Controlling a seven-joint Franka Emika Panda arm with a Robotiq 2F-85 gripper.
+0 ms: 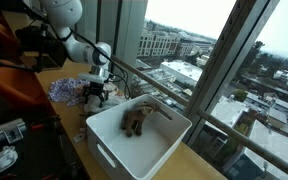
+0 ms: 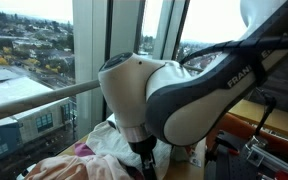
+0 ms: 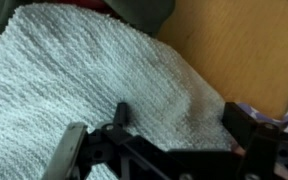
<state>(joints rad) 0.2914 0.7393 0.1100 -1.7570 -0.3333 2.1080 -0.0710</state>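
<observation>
Exterior view along the table: my gripper (image 1: 96, 96) hangs over a heap of cloth (image 1: 68, 92) on the wooden table (image 1: 199, 165). Only this view shows the white bin (image 1: 134, 142) near it, with a brown thing (image 1: 137, 120) lying inside.
Exterior view up close: my arm (image 2: 184, 90) fills most of the picture. The gripper is only a dark stub at the bottom edge, above white and pink cloth.
Wrist view: my jaws stand wide apart with nothing between them. A white towel (image 3: 84, 80) lies right below, spreading past the left finger only, with bare wood to one side.
Surface and room: a wood tabletop beside tall windows (image 1: 214, 50), with city roofs outside.
Hard to make out: what the brown thing is, and whether my fingertips touch the towel. A dark object at the top of the wrist view is cut off.
</observation>
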